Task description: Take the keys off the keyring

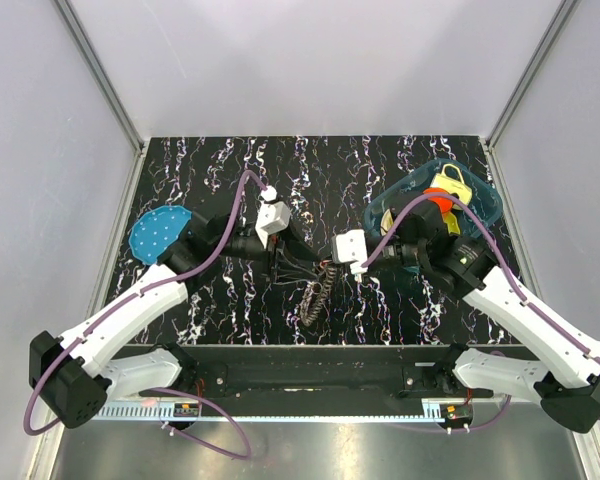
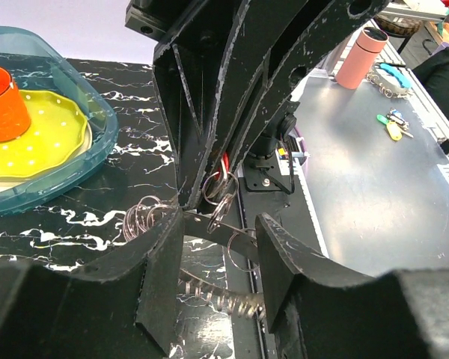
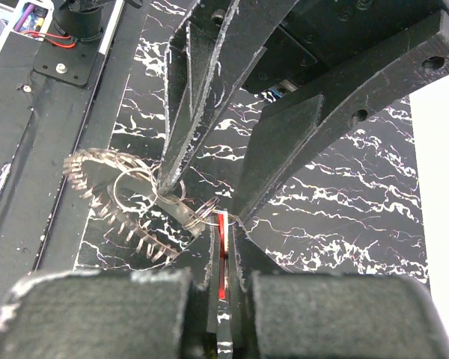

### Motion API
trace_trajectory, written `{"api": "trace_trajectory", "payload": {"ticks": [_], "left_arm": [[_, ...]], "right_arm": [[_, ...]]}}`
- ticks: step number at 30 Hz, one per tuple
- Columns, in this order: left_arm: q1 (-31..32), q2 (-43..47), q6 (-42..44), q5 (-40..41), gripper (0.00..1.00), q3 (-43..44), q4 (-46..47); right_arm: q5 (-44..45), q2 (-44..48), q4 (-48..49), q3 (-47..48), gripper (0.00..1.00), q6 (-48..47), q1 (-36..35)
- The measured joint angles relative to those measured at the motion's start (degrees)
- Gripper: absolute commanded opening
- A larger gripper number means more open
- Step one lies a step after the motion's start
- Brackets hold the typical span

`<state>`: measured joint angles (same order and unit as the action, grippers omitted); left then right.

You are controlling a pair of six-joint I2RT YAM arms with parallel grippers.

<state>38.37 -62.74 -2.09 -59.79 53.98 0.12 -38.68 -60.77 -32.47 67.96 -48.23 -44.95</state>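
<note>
The keys [image 1: 315, 298] hang as a toothed grey string between both grippers at the table's middle. They also show in the left wrist view [image 2: 224, 295] and in the right wrist view [image 3: 127, 224]. The dark keyring [image 2: 209, 229] spans the gap between my left gripper's [image 2: 221, 239] fingers, which hold it across its width, with small wire rings on it. It shows again in the right wrist view [image 3: 183, 212]. My right gripper [image 3: 223, 232] is shut on the thin red piece [image 3: 223, 262] at the ring's edge. In the top view the left gripper [image 1: 302, 266] and right gripper [image 1: 330, 268] meet tip to tip.
A blue round disc [image 1: 158, 232] lies at the left. A blue tray [image 1: 480, 200] at the right holds a yellow cup [image 1: 450, 183], an orange cup [image 2: 1, 105] and a yellow plate [image 2: 45, 138]. A pink cylinder [image 2: 361, 58] and loose keys [image 2: 389, 127] lie on the metal bench.
</note>
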Motion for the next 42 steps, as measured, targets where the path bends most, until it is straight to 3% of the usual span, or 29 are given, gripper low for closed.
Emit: {"api": "trace_trajectory", "payload": {"ticks": [11, 17, 27, 31, 39, 42], "left_arm": [[0.0, -0.1, -1.0, 1.1, 0.23, 0.0, 0.3], [0.0, -0.9, -1.4, 1.1, 0.24, 0.0, 0.8], [0.2, -0.4, -2.3, 1.3, 0.4, 0.0, 0.8], [0.3, 0.1, -2.4, 1.6, 0.39, -0.1, 0.8], [1.4, 0.5, -2.9, 0.4, 0.27, -0.1, 1.3], [1.5, 0.6, -2.9, 0.2, 0.29, -0.1, 1.3]], "right_arm": [[-0.3, -0.2, 0.1, 0.1, 0.0, 1.5, 0.0], [0.3, -0.1, -0.3, 0.1, 0.0, 2.6, 0.0], [2.0, -0.2, -0.1, 0.1, 0.0, 3.1, -0.1], [2.4, -0.2, 0.1, 0.1, 0.0, 3.1, -0.1], [5.3, -0.7, 0.0, 0.1, 0.0, 3.2, 0.0], [6.1, -0.9, 0.1, 0.1, 0.0, 3.2, 0.0]]}}
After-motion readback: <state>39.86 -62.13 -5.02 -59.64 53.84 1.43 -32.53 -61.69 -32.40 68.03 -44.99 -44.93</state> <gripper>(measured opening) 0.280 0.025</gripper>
